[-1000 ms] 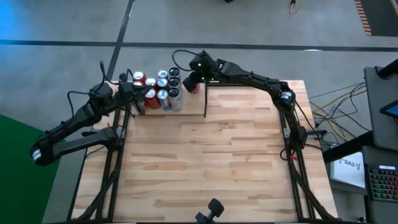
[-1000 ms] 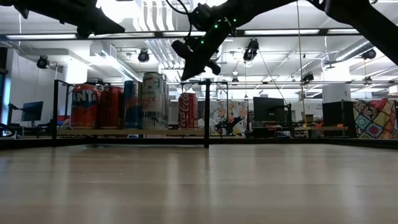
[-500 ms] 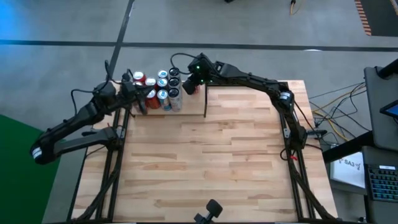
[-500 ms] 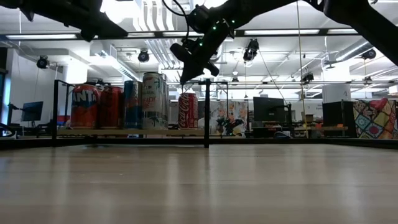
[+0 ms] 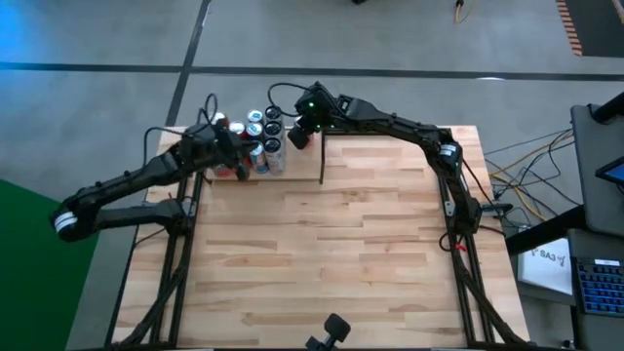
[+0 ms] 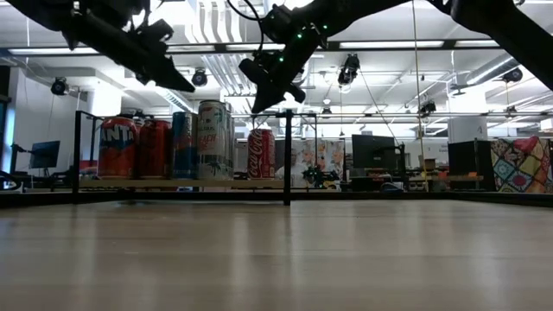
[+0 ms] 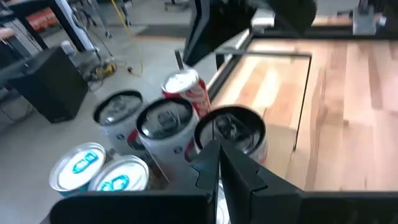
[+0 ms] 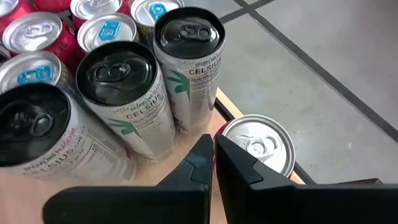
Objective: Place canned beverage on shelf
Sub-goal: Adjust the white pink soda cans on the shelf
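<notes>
Several cans stand upright in a cluster on the shelf, a light wood board with thin black rods at the table's far left. A red cola can stands apart, beside the upright divider rod. My left gripper is shut and hovers, tilted down, above the cluster's left cans; in its wrist view the shut fingers point over a black-topped can. My right gripper is shut and hangs just above the red cola can, clear of it.
Tall white cans with black tops stand close to the red cola can. The wide wooden table top stretches toward the near edge. Black frame rails run along both table sides.
My left gripper has gone down and toward the table's right, from beside the shelf's left end to a place over the can cluster, tipping further downward. It stays shut. The cans have kept their places.
</notes>
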Tool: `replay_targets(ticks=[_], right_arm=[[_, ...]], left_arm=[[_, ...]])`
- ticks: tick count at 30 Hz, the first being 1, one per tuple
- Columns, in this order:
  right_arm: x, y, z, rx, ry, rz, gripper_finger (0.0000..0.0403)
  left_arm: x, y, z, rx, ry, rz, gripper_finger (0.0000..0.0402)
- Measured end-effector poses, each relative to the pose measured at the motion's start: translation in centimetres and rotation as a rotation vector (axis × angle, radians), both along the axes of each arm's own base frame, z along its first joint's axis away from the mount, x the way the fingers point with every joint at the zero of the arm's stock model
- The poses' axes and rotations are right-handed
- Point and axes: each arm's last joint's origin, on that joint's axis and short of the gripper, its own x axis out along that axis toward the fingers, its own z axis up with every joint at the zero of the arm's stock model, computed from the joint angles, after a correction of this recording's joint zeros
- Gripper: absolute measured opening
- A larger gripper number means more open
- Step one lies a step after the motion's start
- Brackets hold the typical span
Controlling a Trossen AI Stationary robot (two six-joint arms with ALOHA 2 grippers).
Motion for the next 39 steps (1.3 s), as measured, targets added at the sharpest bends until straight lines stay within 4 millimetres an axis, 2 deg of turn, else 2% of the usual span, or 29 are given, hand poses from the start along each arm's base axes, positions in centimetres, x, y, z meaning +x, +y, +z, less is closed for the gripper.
replay_targets(ticks=[11, 26, 35, 39], right_arm=[[-0.1, 0.1, -0.1, -0.007, 0.023, 0.015, 0.0009], [-0.1, 0.1, -0.1, -0.015, 0.028, 0.023, 0.0009], [-0.1, 0.1, -0.1, -0.017, 0.029, 0.024, 0.0009], [-0.1, 0.1, -0.1, -0.017, 0.029, 0.024, 0.0009]], left_arm=[[1.4, 1.2, -1.7, -0.021, 0.091, 0.051, 0.0], [2.4, 1.9, -2.1, -0.057, 0.113, 0.048, 0.0], [2.0, 1.6, -1.3, -0.023, 0.076, 0.048, 0.0], [2.0, 1.9, -0.9, 0.058, 0.084, 0.122, 0.0]])
